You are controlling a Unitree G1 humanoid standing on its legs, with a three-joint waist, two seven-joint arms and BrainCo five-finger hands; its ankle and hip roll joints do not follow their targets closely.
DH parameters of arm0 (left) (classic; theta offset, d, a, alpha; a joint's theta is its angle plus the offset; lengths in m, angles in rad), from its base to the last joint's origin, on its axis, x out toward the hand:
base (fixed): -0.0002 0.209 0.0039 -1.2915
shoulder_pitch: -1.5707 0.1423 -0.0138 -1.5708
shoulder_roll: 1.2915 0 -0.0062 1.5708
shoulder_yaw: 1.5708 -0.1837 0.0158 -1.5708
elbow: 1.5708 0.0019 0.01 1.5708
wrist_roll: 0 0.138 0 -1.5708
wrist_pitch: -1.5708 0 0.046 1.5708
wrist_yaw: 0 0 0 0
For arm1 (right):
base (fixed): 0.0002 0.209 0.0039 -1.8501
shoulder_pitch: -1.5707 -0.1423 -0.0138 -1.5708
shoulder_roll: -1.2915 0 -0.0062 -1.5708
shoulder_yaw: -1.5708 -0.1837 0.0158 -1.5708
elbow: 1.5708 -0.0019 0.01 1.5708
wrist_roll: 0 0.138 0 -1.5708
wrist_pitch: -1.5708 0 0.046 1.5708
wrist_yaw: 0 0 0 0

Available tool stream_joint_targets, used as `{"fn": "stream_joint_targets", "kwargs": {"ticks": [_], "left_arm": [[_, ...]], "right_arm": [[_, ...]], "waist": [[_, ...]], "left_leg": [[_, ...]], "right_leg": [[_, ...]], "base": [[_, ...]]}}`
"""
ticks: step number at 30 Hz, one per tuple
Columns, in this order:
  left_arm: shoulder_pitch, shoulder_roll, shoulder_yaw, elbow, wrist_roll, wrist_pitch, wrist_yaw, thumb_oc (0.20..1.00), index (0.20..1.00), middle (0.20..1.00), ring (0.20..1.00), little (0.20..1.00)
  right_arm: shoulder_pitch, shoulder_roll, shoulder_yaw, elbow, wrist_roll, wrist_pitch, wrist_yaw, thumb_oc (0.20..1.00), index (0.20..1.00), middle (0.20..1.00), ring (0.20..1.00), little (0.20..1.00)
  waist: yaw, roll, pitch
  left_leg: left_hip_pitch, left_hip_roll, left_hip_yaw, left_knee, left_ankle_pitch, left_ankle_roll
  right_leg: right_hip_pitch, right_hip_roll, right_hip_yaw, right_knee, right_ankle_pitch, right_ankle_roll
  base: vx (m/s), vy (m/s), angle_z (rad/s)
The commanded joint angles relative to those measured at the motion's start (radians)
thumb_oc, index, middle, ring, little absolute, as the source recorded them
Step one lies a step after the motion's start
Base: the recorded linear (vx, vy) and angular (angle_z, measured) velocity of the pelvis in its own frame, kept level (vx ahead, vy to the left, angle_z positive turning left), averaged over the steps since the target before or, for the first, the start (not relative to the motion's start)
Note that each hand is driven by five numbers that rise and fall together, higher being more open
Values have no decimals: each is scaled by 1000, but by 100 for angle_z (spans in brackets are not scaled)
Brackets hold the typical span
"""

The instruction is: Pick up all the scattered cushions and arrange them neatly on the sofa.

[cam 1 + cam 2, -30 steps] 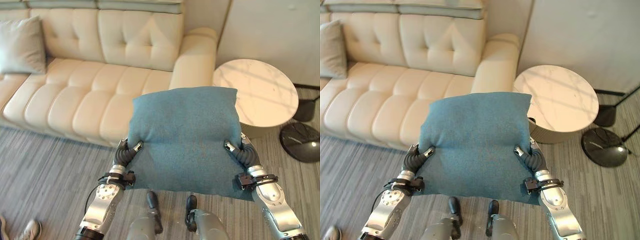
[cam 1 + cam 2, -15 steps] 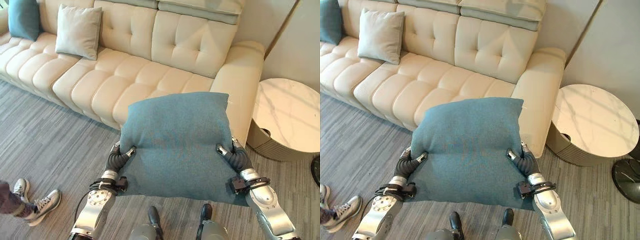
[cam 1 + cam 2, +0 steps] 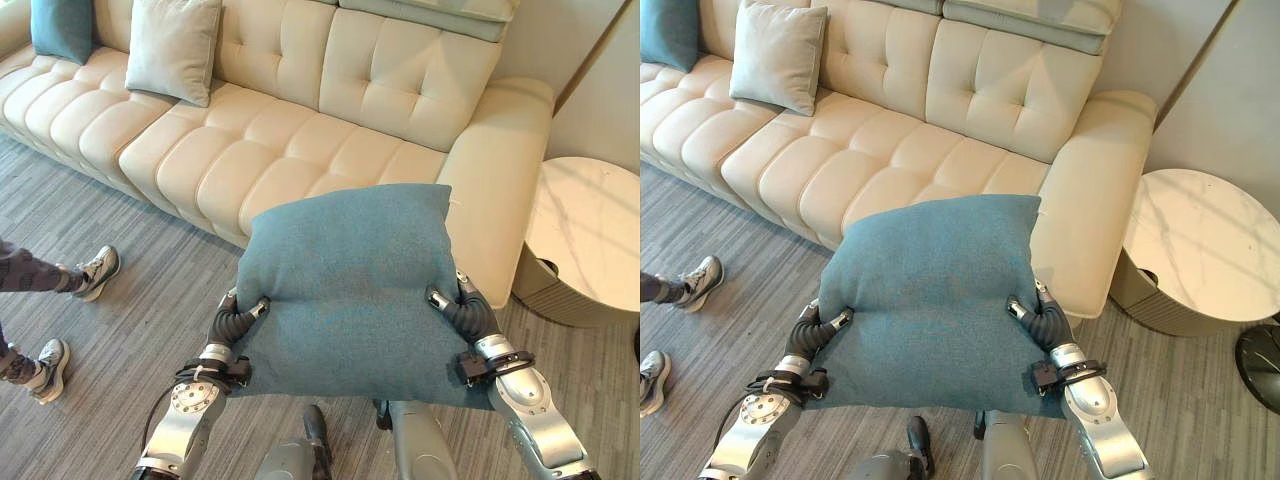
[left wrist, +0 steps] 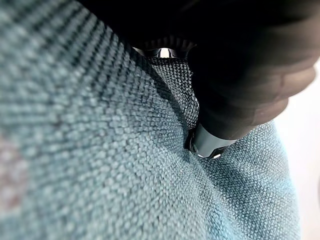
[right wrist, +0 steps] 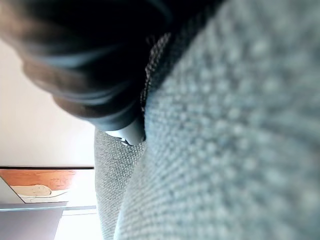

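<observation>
step: carry to sofa | teal cushion (image 3: 350,285) held flat, wide axis left-right, left hand (image 3: 238,318) and right hand (image 3: 462,308) each clamped on a side edge | sofa (image 3: 300,150) seat lies straight ahead, far side | both arms equally near

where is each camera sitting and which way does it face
Left eye view: on the head, looking down at the large teal fabric cushion held before the cream tufted leather sofa; both arms show, left robot hand, right robot hand.
Right eye view: beside it, same scene.
Left wrist view: on the left wrist, pressed against teal weave.
Right wrist view: on the right wrist, likewise.
Shared: all four see that cushion.
</observation>
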Motion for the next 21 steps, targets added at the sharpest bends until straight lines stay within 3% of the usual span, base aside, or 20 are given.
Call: {"fn": "stream_joint_targets", "kwargs": {"ticks": [1,2,3,5,6,7,8,9,11,12,13,14,15,16,17,18,21], "left_arm": [[-78,-8,-34,-114,33,-88,-74,200,200,200,200,200],[-73,-17,-43,-116,33,-90,-87,200,200,200,200,200],[-55,-28,-57,-119,33,-88,-98,200,200,200,200,200],[-55,-29,-58,-119,33,-88,-98,200,200,200,200,200],[-60,-31,-72,-120,29,-84,-99,200,200,200,200,200],[-59,-30,-71,-123,26,-84,-101,200,200,200,200,200],[-62,-31,-71,-118,26,-86,-96,200,200,200,200,200],[-65,-33,-70,-111,23,-83,-89,200,200,200,200,200],[-70,-32,-69,-103,22,-77,-88,200,200,200,200,200],[-67,-29,-64,-104,31,-75,-89,200,200,200,200,200],[-67,-28,-64,-104,31,-74,-89,200,200,200,200,200],[-65,-26,-60,-106,39,-74,-88,200,200,200,200,200],[-62,-25,-49,-110,39,-75,-81,200,200,200,200,200],[-62,-24,-48,-110,39,-75,-81,200,200,200,200,200],[-58,-23,-41,-112,43,-77,-73,200,200,200,200,200],[-56,-25,-37,-116,43,-80,-62,200,200,200,200,200],[-63,-27,-37,-117,42,-83,-50,200,200,200,200,200]], "right_arm": [[-59,-5,14,-118,69,-115,55,200,200,200,200,200],[-33,-8,2,-124,79,-117,60,200,200,200,200,200],[6,-12,-16,-132,80,-116,70,200,200,200,200,200],[7,-13,-16,-133,80,-116,70,200,200,200,200,200],[-4,-40,-29,-120,66,-122,53,200,200,200,200,200],[-11,-48,-30,-119,64,-125,46,200,200,200,200,200],[-11,-53,-37,-113,75,-129,39,200,200,200,200,200],[-14,-57,-42,-108,75,-124,28,200,200,200,200,200],[-22,-63,-42,-101,70,-122,22,200,200,200,200,200],[-23,-62,-45,-97,60,-119,18,200,200,200,200,200],[-23,-62,-45,-97,60,-119,18,200,200,200,200,200],[-24,-61,-45,-93,52,-117,17,200,200,200,200,200],[-22,-57,-46,-83,42,-116,13,200,200,200,200,200],[-23,-57,-46,-83,42,-116,13,200,200,200,200,200],[-25,-56,-43,-78,31,-114,7,200,200,200,200,200],[-20,-53,-50,-65,24,-111,3,200,200,200,200,200],[-12,-54,-57,-50,7,-105,0,200,200,200,200,200]], "waist": [[-39,24,-60],[-57,19,-73],[-77,28,-98],[-77,30,-98],[-91,41,-100],[-93,43,-96],[-92,43,-96],[-88,34,-99],[-78,24,-97],[-67,6,-100],[-65,5,-99],[-52,-8,-96],[-30,-17,-92],[-31,-20,-94],[-16,-22,-89],[-1,-20,-84],[0,-12,-87]], "left_leg": [[197,-70,-50,61,-195,-54],[205,-70,-53,96,-186,-65],[198,-51,-63,186,-131,-104],[197,-49,-64,189,-133,-105],[129,1,-45,394,-16,-169],[97,24,-24,490,31,-187],[71,40,-2,557,66,-192],[23,62,24,598,51,-181],[-26,86,52,534,-3,-136],[-72,85,26,405,-80,-95],[-68,84,29,402,-81,-94],[-98,88,-2,319,-84,-91],[-129,93,-81,201,-41,-103],[-129,91,-80,194,-35,-103],[-145,91,-138,156,4,-117],[-168,104,-237,82,73,-144],[-182,119,-273,49,114,-159]], "right_leg": [[46,31,-115,-72,68,18],[72,26,-122,-88,78,1],[116,45,-73,-74,83,-30],[117,46,-75,-75,83,-31],[161,58,-65,-64,65,-65],[183,65,-58,-64,50,-84],[203,84,-42,-71,32,-102],[218,87,-26,-71,12,-113],[241,89,11,-68,-8,-108],[270,79,62,-77,-17,-85],[271,79,64,-76,-18,-84],[288,74,98,-74,-24,-77],[309,78,151,-68,-34,-75],[307,75,151,-69,-32,-75],[321,85,181,-68,-38,-75],[347,96,241,-66,-52,-71],[353,94,286,-54,-64,-65]], "base": [[582,-125,40],[574,-145,45],[482,-136,56],[281,-83,67],[322,-105,58],[423,-149,26],[291,-97,-1],[300,-67,7],[355,86,-26],[318,145,-75],[305,160,-84],[261,154,-75],[252,149,-95],[249,136,-113],[272,212,-100],[272,213,-125],[225,260,-123]]}}
